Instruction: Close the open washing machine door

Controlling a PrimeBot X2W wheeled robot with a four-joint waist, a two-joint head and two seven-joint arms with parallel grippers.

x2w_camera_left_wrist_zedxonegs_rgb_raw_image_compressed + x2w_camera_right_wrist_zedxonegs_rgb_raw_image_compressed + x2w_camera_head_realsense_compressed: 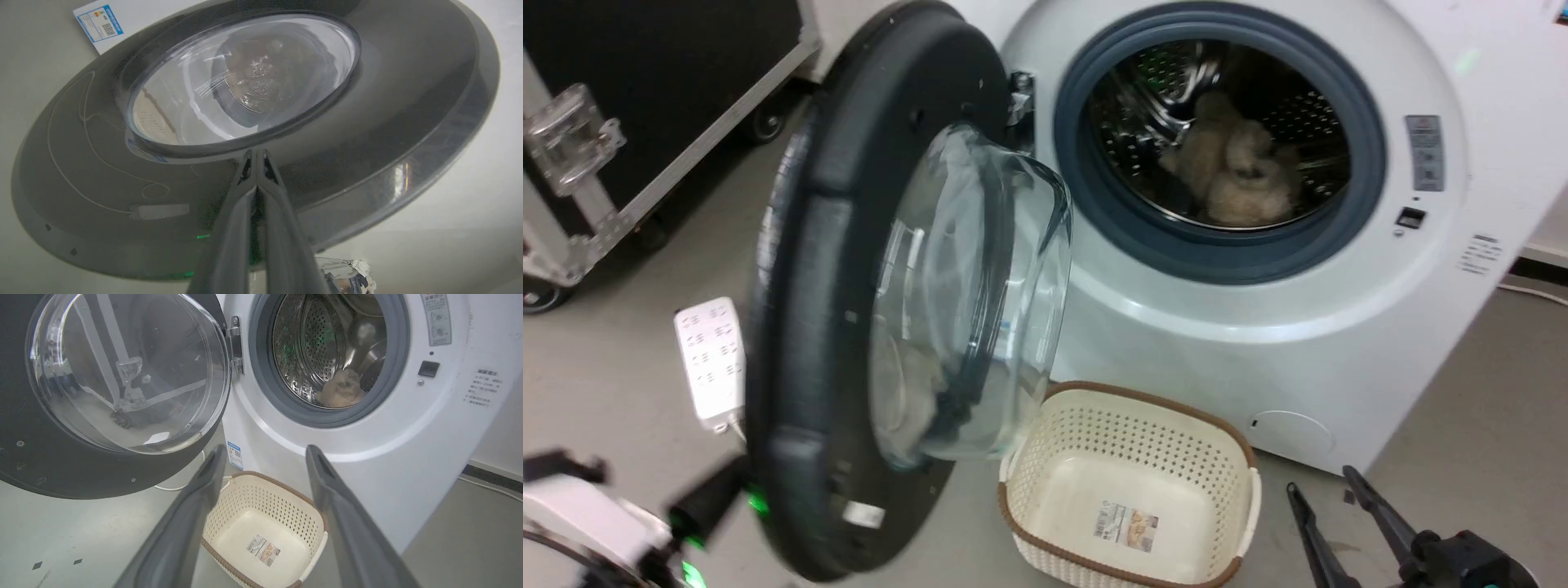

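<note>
On the grey floor one white washing machine (pixel 1258 343) is counted, with one washing machine door (pixel 890 310), one cream perforated basket (pixel 1143 429), one white power strip (pixel 711 359) and one black wheeled case (pixel 645 98); two grippers are seen. In the steel drum (pixel 1143 90) a beige fluffy lump (pixel 1241 171) is seen; how many pieces cannot be told. The left arm is reached low from the lower left of the head view, behind the door's outer side. The left gripper (pixel 256 157) is seen with its fingers pressed together, nothing pinched, tips laid against the glossy black outer face of the door (pixel 367 122) just under the window rim; contact is likely but cannot be confirmed. The right gripper (pixel 1319 482) is held low at the lower right, fingers spread wide and empty, pointed at the machine's front over the basket. The door is swung out on its left-side hinge, roughly square to the machine front, glass bowl bulging toward the basket, well apart from the right gripper (pixel 264 451)
</note>
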